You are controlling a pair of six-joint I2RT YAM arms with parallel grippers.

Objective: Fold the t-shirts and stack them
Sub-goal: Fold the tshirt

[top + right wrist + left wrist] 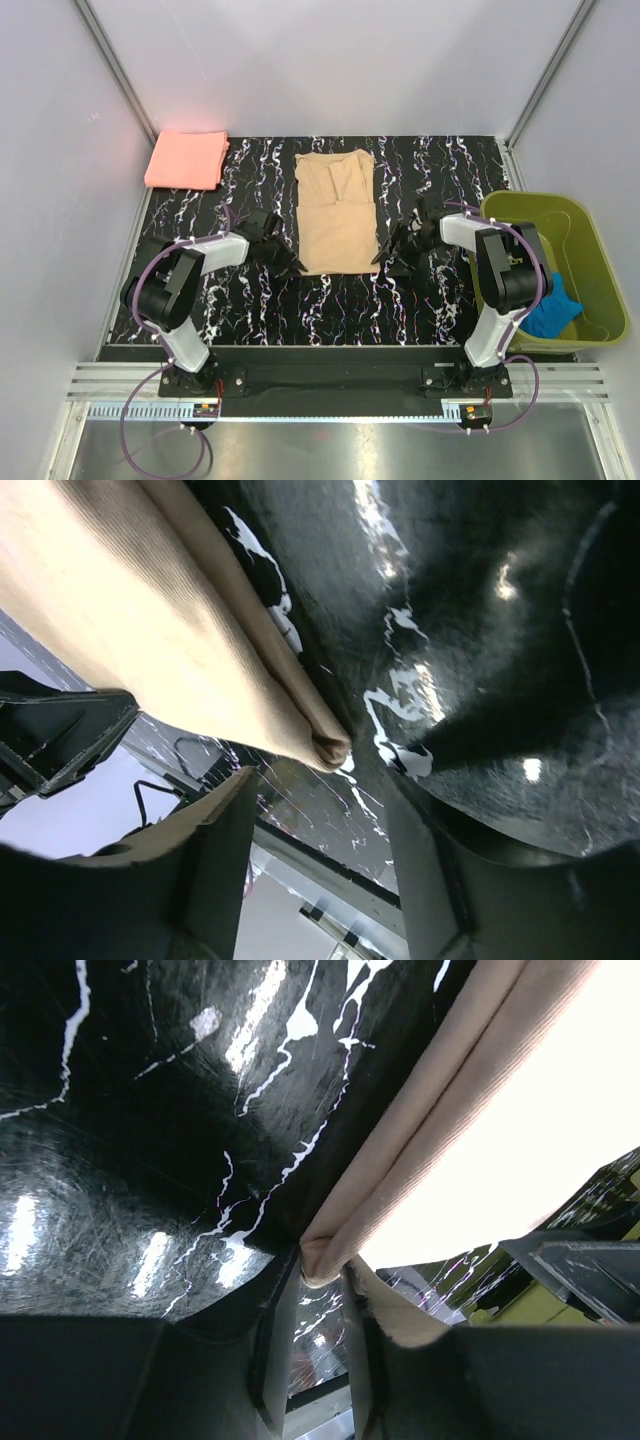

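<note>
Tan t-shirt, hidden parts: from above, my two grippers cover its near corners; each wrist view cuts off all but one long folded edge and one corner
Tan t-shirt [338, 215], position: flat at the middle of the black marbled table [440, 300], collar end far, a folded edge near
Tan t-shirt, condition: folded lengthwise into a narrow strip, sleeves turned in, layers showing along both side edges
Left gripper [290, 262]: at the near left corner, jaws narrowly apart, the corner at their mouth and some cloth lying over one finger; I cannot tell whether it is pinched
Right gripper [322, 790]: at the near right corner, jaws standing apart, the rolled corner just ahead of the gap and not clamped
Salmon-pink t-shirt [186, 160]: folded to a neat square at the far left corner, well apart from the tan one
Basket [530, 198]: olive-green, at the right edge of the table beside my right arm
Basket contents: one crumpled blue cloth [552, 310], partly hidden by my right arm; I cannot make out what it is
</note>
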